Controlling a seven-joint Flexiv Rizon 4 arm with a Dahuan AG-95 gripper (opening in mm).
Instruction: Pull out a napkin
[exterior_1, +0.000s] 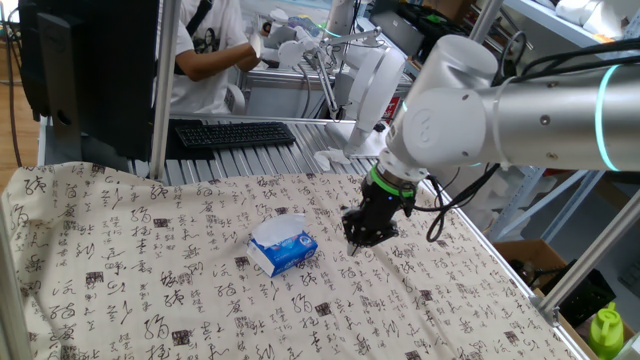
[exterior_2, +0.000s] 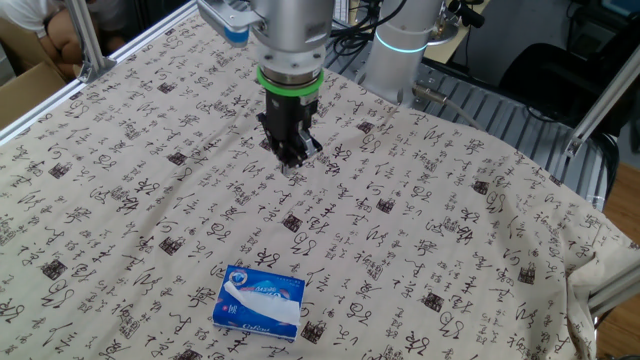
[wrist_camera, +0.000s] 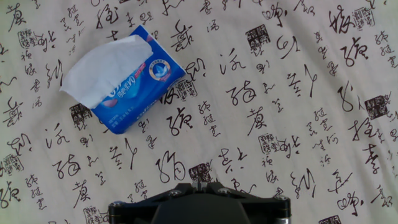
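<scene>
Calligraphy-printed tablecloth (exterior_2: 480, 230); napkin (wrist_camera: 102, 68) protrudes from blue pack (wrist_camera: 146, 87); gripper (exterior_2: 292, 160) closed, empty.

Black calligraphy characters and seal stamps across the tablecloth (wrist_camera: 298, 124); print on the blue tissue pack (wrist_camera: 146, 84) illegible

napkin (wrist_camera: 102, 68) on tissue pack (wrist_camera: 140, 84), pack on tablecloth (wrist_camera: 298, 124)

Cloth (exterior_2: 440, 230) round the fingers (exterior_2: 292, 152) lies bare on all sides – free passage w/ only soft wrinkles. Sole obstacle – blue tissue pack (exterior_2: 260, 302), well apart from the fingertips, w/ napkin (wrist_camera: 102, 71) sticking out on top. Frame posts (exterior_1: 160, 90) stand at table edge, far off.
</scene>
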